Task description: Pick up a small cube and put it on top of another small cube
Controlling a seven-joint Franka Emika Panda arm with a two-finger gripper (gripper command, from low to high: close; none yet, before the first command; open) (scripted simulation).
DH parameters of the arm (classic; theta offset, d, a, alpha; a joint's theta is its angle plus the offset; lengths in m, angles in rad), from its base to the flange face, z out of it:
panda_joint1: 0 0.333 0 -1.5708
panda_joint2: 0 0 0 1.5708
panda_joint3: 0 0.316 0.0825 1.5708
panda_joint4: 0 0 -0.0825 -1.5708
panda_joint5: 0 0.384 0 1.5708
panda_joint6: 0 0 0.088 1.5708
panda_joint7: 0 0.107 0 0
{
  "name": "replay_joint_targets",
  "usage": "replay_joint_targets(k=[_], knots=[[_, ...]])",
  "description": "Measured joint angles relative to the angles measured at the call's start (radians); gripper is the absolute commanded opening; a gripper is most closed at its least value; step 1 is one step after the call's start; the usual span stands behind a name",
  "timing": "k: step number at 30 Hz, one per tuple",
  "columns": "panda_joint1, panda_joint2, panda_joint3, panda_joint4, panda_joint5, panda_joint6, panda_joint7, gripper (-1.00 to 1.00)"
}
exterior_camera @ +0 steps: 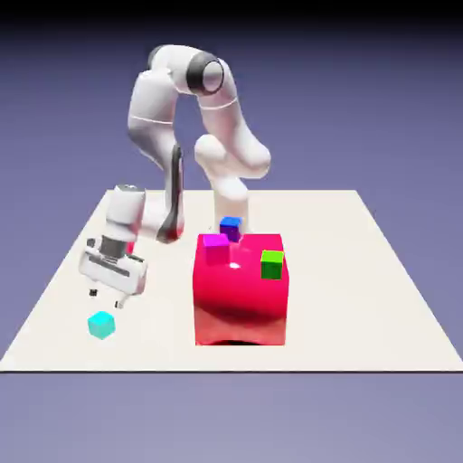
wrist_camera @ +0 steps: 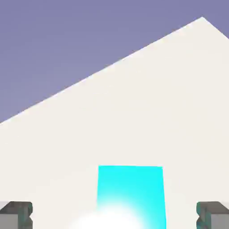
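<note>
While the gripper (exterior_camera: 105, 296) hangs just above the cyan cube (exterior_camera: 101, 325) with its jaws spread wide and nothing between them, the step in hand looks like the descent for the pick. That cube sits on the table (exterior_camera: 380, 298) near the front corner on the exterior view's left, apart from the big red block (exterior_camera: 240, 294). Hand view has the cube (wrist_camera: 130, 192) low and roughly centred between the two fingertips (wrist_camera: 16, 214), clear gaps both sides, so alignment looks decent (slightly biased toward the right tip, minor). My read: come straight down, keep the wrist from rolling, stop with the pads level with the cube's mid-height, then close; going too deep risks hitting the table, too shallow risks pinching the top edge and flipping it. Containers: none in the scene. Nearest thing is the red block acting as a platform, carrying a magenta cube (exterior_camera: 215, 246) and a green cube (exterior_camera: 272, 264) on top, with a blue cube (exterior_camera: 231, 227) at its far edge; can't tell if that one is on it or behind it.
</note>
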Motion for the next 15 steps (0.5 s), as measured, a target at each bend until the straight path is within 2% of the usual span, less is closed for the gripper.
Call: replay_joint_targets(k=[5, 6, 8, 15], knots=[[0.048, 0.181, -0.030, 0.101, 0.058, 0.081, -0.015, 0.00], [0.054, 0.204, -0.034, 0.114, 0.065, 0.091, -0.016, -1.00], [0.054, 0.204, -0.034, 0.114, 0.064, 0.092, -0.016, -1.00], [-0.009, -0.048, 0.016, -0.020, -0.007, -0.031, 0.017, -1.00]])
